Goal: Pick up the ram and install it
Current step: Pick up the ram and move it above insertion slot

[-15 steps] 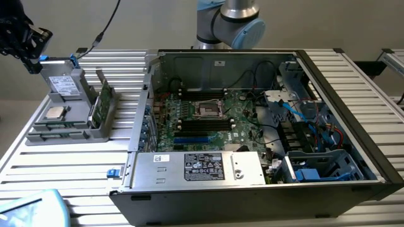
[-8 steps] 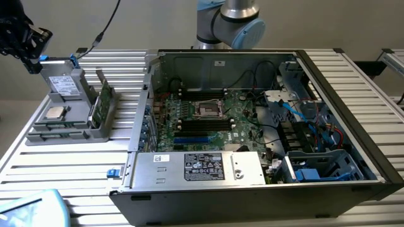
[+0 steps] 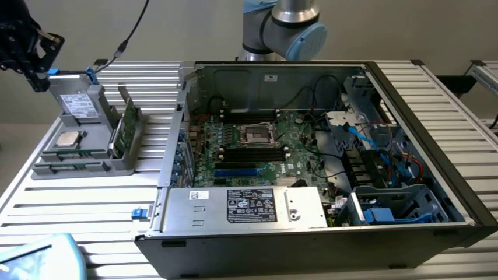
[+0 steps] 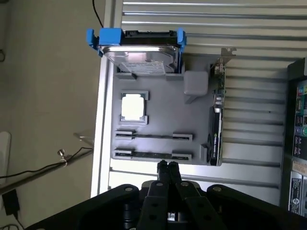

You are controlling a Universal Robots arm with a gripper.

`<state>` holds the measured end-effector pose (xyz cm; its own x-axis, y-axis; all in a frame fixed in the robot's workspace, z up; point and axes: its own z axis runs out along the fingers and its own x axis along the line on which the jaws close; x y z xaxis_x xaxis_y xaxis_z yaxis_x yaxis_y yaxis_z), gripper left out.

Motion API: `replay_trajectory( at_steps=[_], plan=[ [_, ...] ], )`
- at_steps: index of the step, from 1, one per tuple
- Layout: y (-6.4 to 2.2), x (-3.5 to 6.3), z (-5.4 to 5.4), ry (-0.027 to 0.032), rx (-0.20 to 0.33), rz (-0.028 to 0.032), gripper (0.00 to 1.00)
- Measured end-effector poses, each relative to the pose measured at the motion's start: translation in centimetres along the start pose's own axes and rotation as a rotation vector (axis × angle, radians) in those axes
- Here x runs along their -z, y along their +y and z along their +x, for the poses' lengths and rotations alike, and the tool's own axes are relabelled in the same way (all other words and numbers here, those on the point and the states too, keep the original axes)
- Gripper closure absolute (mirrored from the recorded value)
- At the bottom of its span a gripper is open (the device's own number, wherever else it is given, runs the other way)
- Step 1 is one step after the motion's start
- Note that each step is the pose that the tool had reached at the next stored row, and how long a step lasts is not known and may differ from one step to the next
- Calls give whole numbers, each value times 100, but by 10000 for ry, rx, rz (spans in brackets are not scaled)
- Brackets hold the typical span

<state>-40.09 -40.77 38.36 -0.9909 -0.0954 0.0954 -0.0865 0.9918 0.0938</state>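
Note:
The ram looks like a thin dark strip [image 4: 153, 136] standing on edge between grey clips in a slot of the grey holder [image 4: 163, 120]; a second such strip fills the neighbouring slot. In the exterior view the strips [image 3: 72, 155] lie at the front of the holder [image 3: 116, 166], on that view's left. My gripper [image 4: 167, 167] is shut, fingertips together with nothing between them, hovering over the holder's edge beside the nearer slot. In the exterior view the gripper [image 3: 37, 81] hangs high at the far left, above the holder's front edge.
The holder also carries a hard drive in a blue bracket [image 4: 141, 52], a CPU [image 4: 132, 106] and a taller green card with a metal bracket [image 4: 216, 124]. The open computer case [image 3: 435, 140] with its motherboard's black slots [image 3: 253, 153] lies at the exterior view's right. Cables trail off the table.

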Motion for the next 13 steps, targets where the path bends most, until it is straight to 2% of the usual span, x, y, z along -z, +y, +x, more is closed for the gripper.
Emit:
replay_trajectory(
  at_steps=[13],
  plan=[
    [-5, -52, -5, 224, 2344, 225, 89]
  ],
)
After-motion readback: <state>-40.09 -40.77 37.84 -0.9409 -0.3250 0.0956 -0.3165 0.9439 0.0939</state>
